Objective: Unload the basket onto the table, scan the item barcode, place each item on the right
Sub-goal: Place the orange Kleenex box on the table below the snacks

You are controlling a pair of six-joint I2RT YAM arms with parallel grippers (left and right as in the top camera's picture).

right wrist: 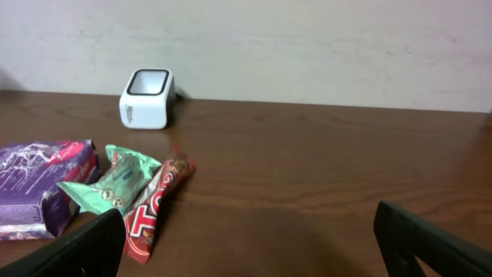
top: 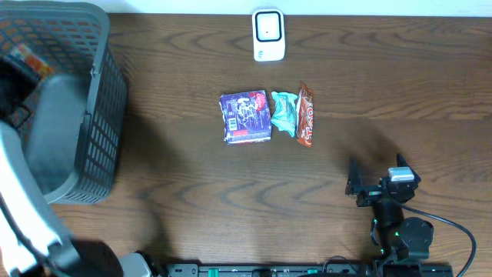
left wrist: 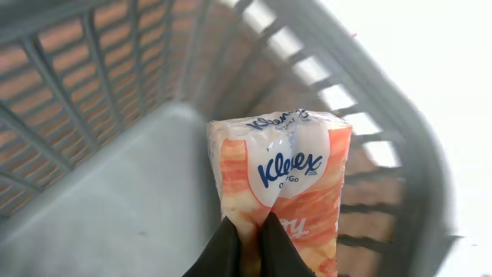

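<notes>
We're pinching the Kleenex pack [left wrist: 280, 177] by its lower end with the left gripper [left wrist: 250, 238], clamped tight, inside the basket [left wrist: 69, 100]. The scanner [top: 268, 35] is sitting well off to the basket's right. The right gripper [right wrist: 254, 231] is hanging wide open, empty.

The right arm [top: 400, 235] is seen as a black, jointed body, on which a small silver-grey block [top: 401, 178] is mounted and tiny green lights [top: 384, 231] are lit. A thin black cable [top: 465, 227] is run from it in a curve. The left arm [top: 27, 208] is covered by a smooth white shell with black sections. The left gripper [left wrist: 250, 225] is fitted with matte black tapered fingers [left wrist: 223, 250]; the right gripper [right wrist: 246, 223] is fitted with broad, flat black fingers [right wrist: 81, 246].
</notes>
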